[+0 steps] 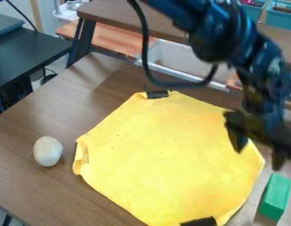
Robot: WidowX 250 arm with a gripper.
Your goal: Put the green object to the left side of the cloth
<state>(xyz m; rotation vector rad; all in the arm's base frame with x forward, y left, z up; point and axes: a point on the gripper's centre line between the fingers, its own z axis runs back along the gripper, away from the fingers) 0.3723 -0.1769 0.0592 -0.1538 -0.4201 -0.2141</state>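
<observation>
The green block lies on the brown table at the lower right, just off the right edge of the yellow cloth. Spread flat over the middle of the table is the yellow cloth, its left edge slightly folded. My black gripper hangs above the cloth's right edge, up and a little left of the block, not touching it. Its two fingers stand apart, with nothing held between them.
A whitish egg-shaped object sits on the table left of the cloth. Black clips are at the cloth's top and bottom edges. A dark cable loops down behind the cloth. Beyond the table are a black desk and a shelf.
</observation>
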